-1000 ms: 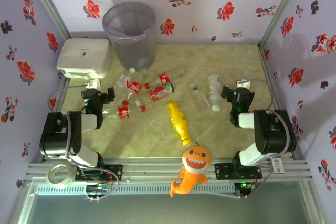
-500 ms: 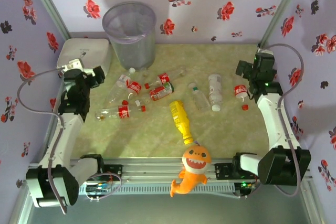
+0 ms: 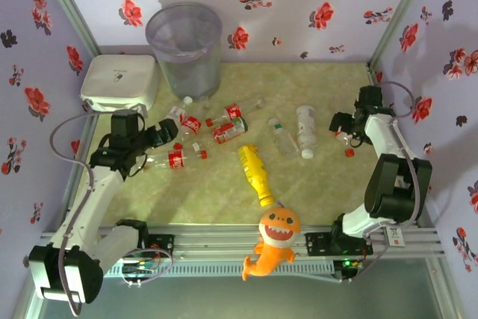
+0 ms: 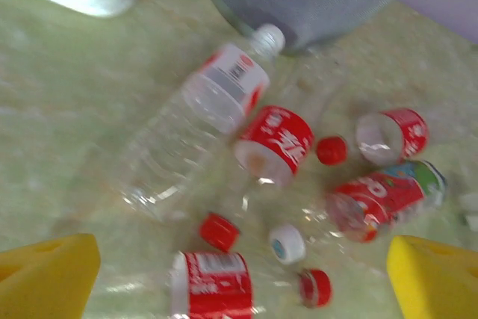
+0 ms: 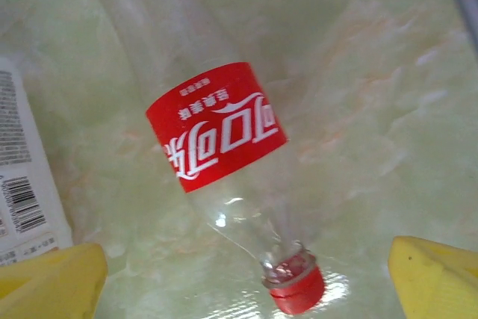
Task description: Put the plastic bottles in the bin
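Both hands have moved since a moment ago, fingers apart and empty: left hand (image 3: pixel 169 134) over the bottle pile (image 3: pixel 203 129), right hand (image 3: pixel 344 128) over one red-labelled bottle (image 5: pixel 216 125) on the bench (image 3: pixel 314 184) — right side. Bin (image 3: pixel 187 69) stands far-left, so grasping looks next.

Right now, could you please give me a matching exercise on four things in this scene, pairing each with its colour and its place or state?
Column one:
1. bin
2. box
3. squeeze bottle
4. plush shark

Column two:
A. yellow, lying on its side
B. orange, at the near edge
C. translucent grey, standing upright at the far side
D. white, flat, at the far left

Pairs: 1-C, 2-D, 3-A, 4-B
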{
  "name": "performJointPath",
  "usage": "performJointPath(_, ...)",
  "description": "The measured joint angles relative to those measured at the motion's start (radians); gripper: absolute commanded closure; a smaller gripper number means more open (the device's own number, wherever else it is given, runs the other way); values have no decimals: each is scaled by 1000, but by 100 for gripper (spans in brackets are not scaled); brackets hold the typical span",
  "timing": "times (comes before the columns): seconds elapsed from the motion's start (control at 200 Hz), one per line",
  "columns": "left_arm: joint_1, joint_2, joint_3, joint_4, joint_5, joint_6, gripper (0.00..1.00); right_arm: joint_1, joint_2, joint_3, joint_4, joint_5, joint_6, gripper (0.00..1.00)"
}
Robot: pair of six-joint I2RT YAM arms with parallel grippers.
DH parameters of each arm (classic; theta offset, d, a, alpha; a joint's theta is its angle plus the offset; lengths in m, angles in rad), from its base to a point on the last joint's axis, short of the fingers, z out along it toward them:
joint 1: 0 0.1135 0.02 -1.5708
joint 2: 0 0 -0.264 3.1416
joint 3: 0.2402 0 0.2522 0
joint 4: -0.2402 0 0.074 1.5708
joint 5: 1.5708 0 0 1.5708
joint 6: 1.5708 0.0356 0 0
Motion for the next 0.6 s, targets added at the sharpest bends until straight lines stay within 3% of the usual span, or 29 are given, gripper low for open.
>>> performJointPath(0.25, -23, -18, 0, -3, 62, -61, 2, 0, 174, 6, 59, -55, -13, 10)
performJointPath(0.6, -30, -25, -19, 29, 91, -111, 3, 0, 227, 6, 135, -76, -20, 30)
